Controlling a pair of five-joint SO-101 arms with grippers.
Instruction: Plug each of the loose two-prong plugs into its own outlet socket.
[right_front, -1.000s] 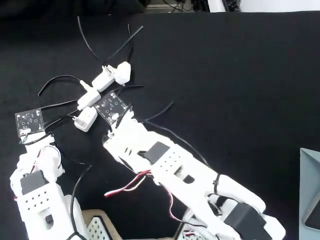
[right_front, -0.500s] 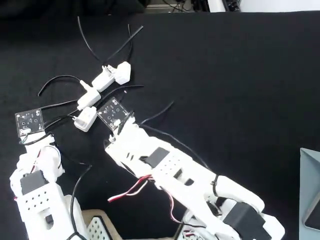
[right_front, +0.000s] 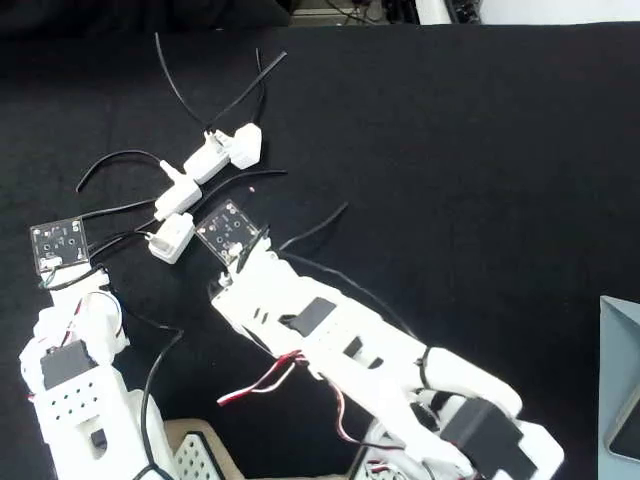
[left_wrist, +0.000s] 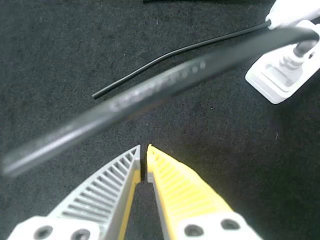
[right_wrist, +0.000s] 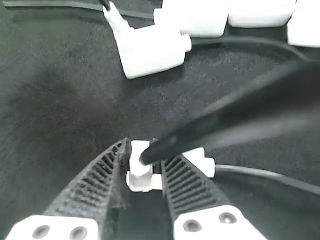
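1. Firmly, the right gripper (right_wrist: 143, 156) has its dark jaws narrowed onto a small white plug (right_wrist: 138, 171), held just above the black cloth (right_wrist: 55, 90).
2. A thin cord (right_wrist: 260, 172) leads away from that plug's side, and a thick blurred cable (right_wrist: 240, 112) crosses close in front of it.
3. Just beyond lies a second white plug (right_wrist: 150, 50) with its own cord, and past it a row of white blocks (right_wrist: 200, 17).
4. From above, the right arm (right_front: 340, 340) stretches diagonally toward a loose chain of white pieces (right_front: 205, 160), with its wrist just beside the nearest of them.
5. The left gripper (left_wrist: 144, 149) has its grey and yellow jaws pressed together with nothing between them, over bare cloth.
6. A thick black cable (left_wrist: 165, 87) runs across before it, and a white socket piece (left_wrist: 280, 75) lies well apart.
7. The left arm (right_front: 70, 380) sits at the table's near left corner.
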